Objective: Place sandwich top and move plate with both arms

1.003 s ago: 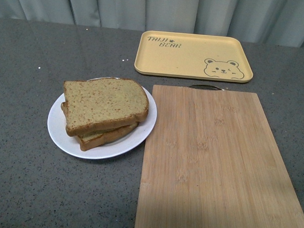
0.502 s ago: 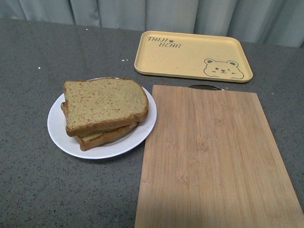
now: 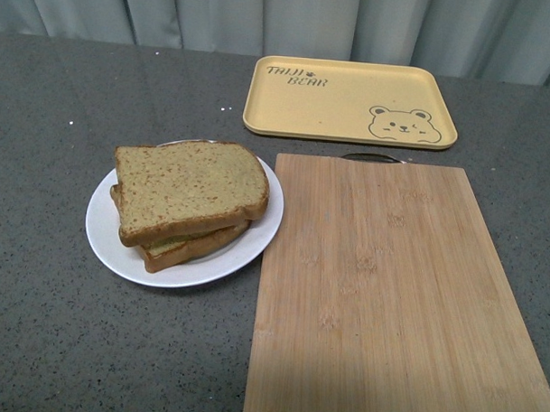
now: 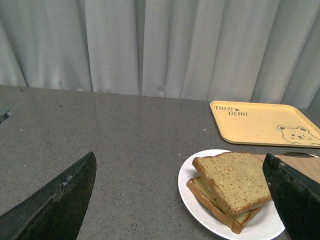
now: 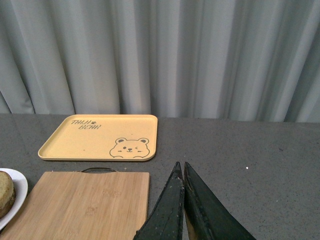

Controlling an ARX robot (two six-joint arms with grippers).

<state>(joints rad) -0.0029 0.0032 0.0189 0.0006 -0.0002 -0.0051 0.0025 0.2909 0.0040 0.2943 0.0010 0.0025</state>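
The sandwich top (image 3: 190,187) lies on another bread slice (image 3: 185,246) on the white plate (image 3: 107,232), just left of the bamboo cutting board (image 3: 389,291). The left gripper (image 4: 180,156) is spread wide. The right gripper (image 5: 182,165) is pressed together above the grey table (image 5: 260,150).

left end effector (image 4: 178,156) fingers spread wide, right end effector (image 5: 182,165) fingers pressed together

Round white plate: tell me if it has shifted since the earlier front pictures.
No. The round white plate sits with its rim just beside the rectangular bamboo cutting board, exactly as before.
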